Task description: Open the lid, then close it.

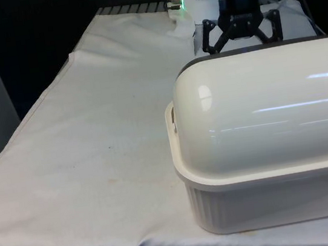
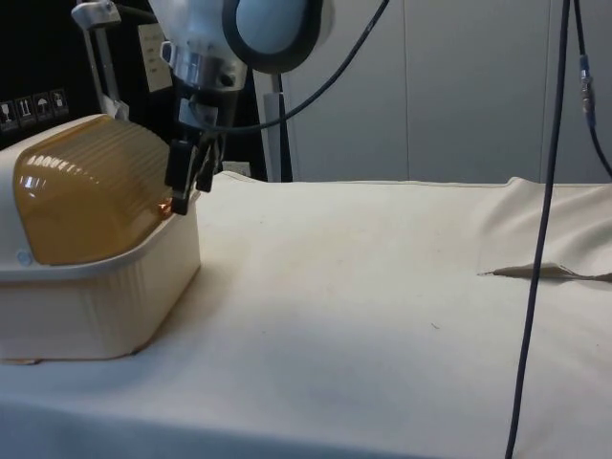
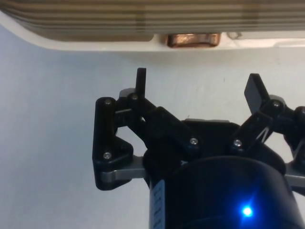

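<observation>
Two fingers (image 3: pixel 141 83) spread wide on your gripper (image 3: pixel 198 88), gripping nothing, just beside the bread box (image 2: pixel 96 296) by its copper handle (image 3: pixel 192 40). The lid (image 1: pixel 273 114) is down, box at the front view's right.

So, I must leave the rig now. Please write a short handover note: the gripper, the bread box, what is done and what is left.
Gripper: open, holding nothing, hanging just in front of the bread box, on the side facing the robot.
Lid: closed down on the box. Its copper-coloured handle sits at the lid's lower edge, straight ahead of the fingers and not yet gripped.
Done: approach to the handle.
Left: grip or hook the handle, lift the lid open, then close it.
</observation>
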You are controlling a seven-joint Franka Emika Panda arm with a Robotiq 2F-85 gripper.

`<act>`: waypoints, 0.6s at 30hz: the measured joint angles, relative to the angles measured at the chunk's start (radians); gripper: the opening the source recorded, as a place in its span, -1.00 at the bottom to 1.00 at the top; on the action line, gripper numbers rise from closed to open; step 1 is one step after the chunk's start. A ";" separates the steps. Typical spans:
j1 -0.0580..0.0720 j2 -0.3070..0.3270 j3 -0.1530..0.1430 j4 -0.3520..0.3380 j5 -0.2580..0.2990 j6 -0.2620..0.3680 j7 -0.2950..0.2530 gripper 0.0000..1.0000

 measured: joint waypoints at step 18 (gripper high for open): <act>-0.010 0.021 -0.006 0.018 0.055 0.022 -0.093 0.89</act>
